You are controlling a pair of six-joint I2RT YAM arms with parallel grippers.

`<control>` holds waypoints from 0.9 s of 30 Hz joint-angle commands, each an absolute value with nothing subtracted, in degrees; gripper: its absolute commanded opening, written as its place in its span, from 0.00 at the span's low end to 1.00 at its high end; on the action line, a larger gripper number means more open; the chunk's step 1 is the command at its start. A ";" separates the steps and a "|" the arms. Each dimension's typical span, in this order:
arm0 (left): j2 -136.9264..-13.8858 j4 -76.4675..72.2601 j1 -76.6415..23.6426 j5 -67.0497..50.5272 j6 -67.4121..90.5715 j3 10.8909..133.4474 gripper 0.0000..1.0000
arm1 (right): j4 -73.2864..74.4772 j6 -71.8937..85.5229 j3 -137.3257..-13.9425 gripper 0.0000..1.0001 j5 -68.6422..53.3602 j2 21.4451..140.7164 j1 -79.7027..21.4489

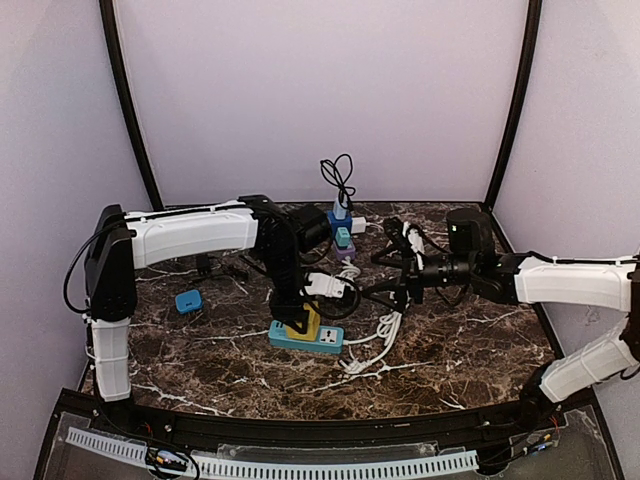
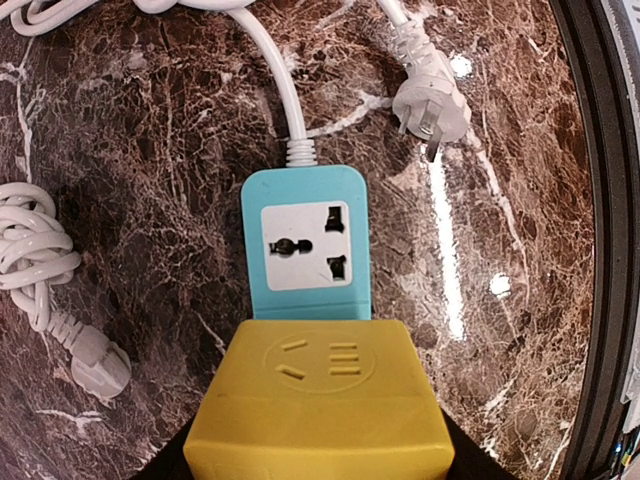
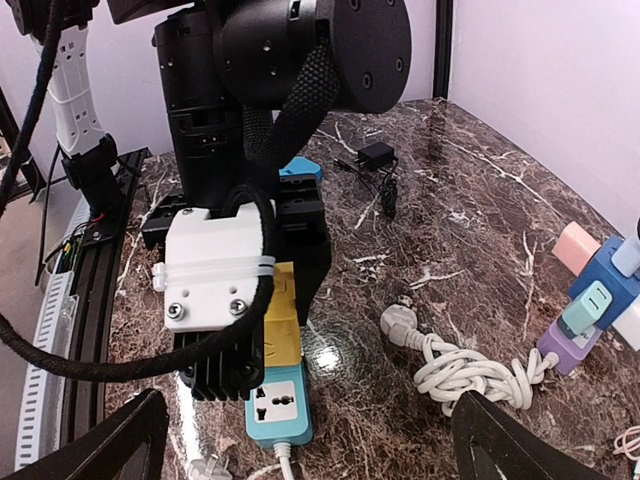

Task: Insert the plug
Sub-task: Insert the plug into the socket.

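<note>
A yellow block-shaped plug (image 2: 320, 400) stands on the left end of the teal power strip (image 2: 305, 185), just left of the strip's free white socket. Its pins are hidden, so how deep it sits cannot be told. My left gripper (image 1: 297, 318) points straight down and is shut on the plug's two sides; its dark fingers (image 2: 470, 458) show at the plug's lower corners. In the right wrist view the plug (image 3: 282, 320) sits under the left gripper (image 3: 300, 250) on the strip (image 3: 280, 425). My right gripper (image 3: 308, 400) hangs open and empty, right of the strip and facing it.
The strip's white cord leads to a loose white plug (image 2: 432, 100). A knotted white cable (image 3: 470, 365) lies right of the strip. A cluster of coloured adapters (image 1: 342, 228) stands at the back, with a small blue block (image 1: 188, 300) at left and a black adapter (image 3: 378, 155).
</note>
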State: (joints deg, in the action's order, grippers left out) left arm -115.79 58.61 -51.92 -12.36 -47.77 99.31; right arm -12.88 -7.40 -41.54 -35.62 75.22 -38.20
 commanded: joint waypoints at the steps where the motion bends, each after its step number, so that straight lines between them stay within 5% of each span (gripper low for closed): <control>1: -115.36 58.42 -52.15 -11.98 -47.24 98.73 0.01 | -14.79 -7.47 -40.41 0.99 -36.65 73.68 -37.62; 27: -118.51 54.26 -56.08 3.13 -35.45 84.41 0.01 | -15.36 -6.59 -39.58 0.99 -37.71 70.88 -37.44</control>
State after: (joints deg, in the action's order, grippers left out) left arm -112.97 51.44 -56.27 -1.96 -42.11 90.83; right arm -13.45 -7.20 -40.53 -36.86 72.29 -37.82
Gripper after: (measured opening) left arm 0.620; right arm 0.986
